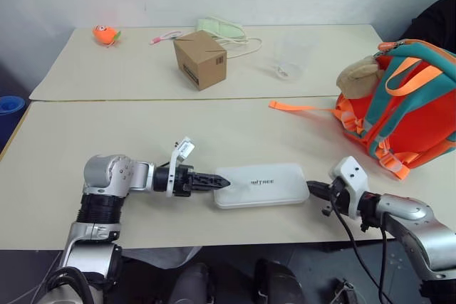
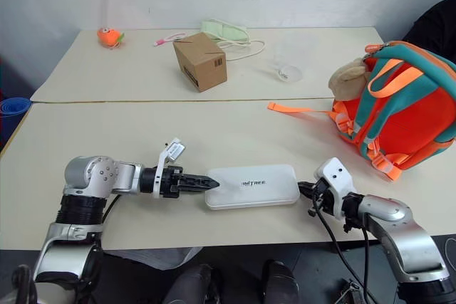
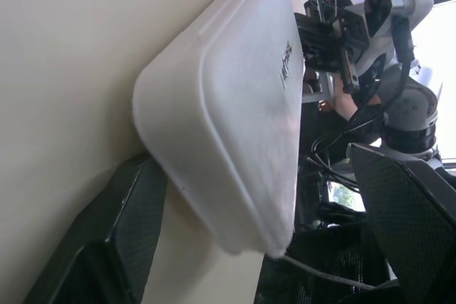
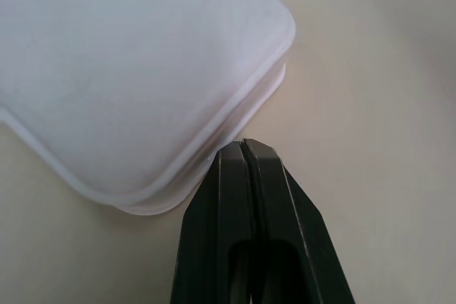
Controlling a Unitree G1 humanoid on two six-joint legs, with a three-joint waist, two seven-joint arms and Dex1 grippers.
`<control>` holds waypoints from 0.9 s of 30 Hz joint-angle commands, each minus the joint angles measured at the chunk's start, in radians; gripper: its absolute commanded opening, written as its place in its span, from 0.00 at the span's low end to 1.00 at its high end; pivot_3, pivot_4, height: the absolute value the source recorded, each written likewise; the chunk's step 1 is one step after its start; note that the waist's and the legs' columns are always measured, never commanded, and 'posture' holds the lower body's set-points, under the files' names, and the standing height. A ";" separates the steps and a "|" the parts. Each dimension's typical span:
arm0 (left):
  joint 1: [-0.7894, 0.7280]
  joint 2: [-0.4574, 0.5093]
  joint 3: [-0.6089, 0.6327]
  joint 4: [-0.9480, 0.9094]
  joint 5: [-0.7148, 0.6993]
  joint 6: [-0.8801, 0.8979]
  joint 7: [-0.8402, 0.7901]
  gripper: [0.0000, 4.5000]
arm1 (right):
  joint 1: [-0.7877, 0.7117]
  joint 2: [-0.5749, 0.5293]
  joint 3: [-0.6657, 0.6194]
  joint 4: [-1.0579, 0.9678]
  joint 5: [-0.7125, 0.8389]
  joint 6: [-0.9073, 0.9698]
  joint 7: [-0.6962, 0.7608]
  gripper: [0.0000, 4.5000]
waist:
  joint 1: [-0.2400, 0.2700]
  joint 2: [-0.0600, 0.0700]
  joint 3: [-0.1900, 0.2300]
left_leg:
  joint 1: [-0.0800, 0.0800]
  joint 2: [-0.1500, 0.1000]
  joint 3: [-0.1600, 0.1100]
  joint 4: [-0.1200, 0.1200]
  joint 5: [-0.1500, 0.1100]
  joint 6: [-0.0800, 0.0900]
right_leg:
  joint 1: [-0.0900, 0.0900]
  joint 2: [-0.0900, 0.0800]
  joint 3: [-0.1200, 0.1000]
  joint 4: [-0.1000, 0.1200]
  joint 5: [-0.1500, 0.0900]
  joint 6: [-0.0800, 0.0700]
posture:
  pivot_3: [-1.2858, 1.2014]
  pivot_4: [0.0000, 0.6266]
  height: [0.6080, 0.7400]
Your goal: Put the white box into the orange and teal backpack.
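The white box (image 1: 260, 184) lies flat near the front edge of the table, its grey lettering facing up. My left gripper (image 1: 222, 183) points at the box's left end. In the left wrist view its fingers (image 3: 107, 247) stand wide apart, open, with that end of the white box (image 3: 235, 126) between them. My right gripper (image 1: 312, 190) is shut, and its fingertips (image 4: 246, 149) press against the rim at the box's right end. The orange and teal backpack (image 1: 410, 115) stands at the right of the table with a beige plush toy (image 1: 358, 70) on it, well clear of both grippers.
A brown cardboard box (image 1: 201, 60) stands at the back of the table, with a small orange toy (image 1: 105, 33), a green pouch with a cord (image 1: 222, 28) and a clear cup (image 1: 292, 58) around it. An orange strap (image 1: 299, 107) trails left from the backpack. A dark sleeve (image 1: 436, 23) shows at the far right.
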 commanded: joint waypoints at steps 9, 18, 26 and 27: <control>-0.045 -0.146 0.096 0.100 -0.014 0.004 0.120 0.52 | -0.001 0.064 0.023 -0.051 -0.007 -0.025 -0.026 0.00 | 0.000 0.000 0.000 | 0.001 -0.001 0.000 0.000 0.000 0.000 | 0.000 -0.002 0.002 0.000 0.000 0.000 | 0.52 0.24 1.00; -0.059 -0.130 0.207 0.091 -0.083 0.036 0.113 0.27 | 0.199 0.075 -0.319 -0.218 0.133 0.071 -0.112 0.19 | 0.000 -0.001 0.000 | -0.002 0.000 0.000 0.000 -0.001 -0.001 | -0.002 -0.001 0.002 0.000 0.000 0.000 | 0.52 0.24 1.00; -0.065 0.004 0.376 0.022 -0.214 0.049 0.080 0.27 | 0.124 0.075 -0.665 -0.168 0.274 0.162 -0.288 0.79 | -0.018 -0.001 0.000 | -0.002 0.002 0.001 0.000 -0.001 -0.002 | -0.004 0.001 0.003 0.001 0.000 -0.001 | 0.52 0.24 1.00; -0.066 0.016 0.393 0.015 -0.239 0.049 0.077 0.27 | 0.067 0.070 -0.659 -0.129 0.282 0.172 -0.307 0.87 | -0.019 -0.001 0.000 | -0.002 0.002 0.001 0.000 -0.001 -0.003 | -0.004 0.001 0.005 0.001 -0.001 -0.001 | 0.52 0.24 1.00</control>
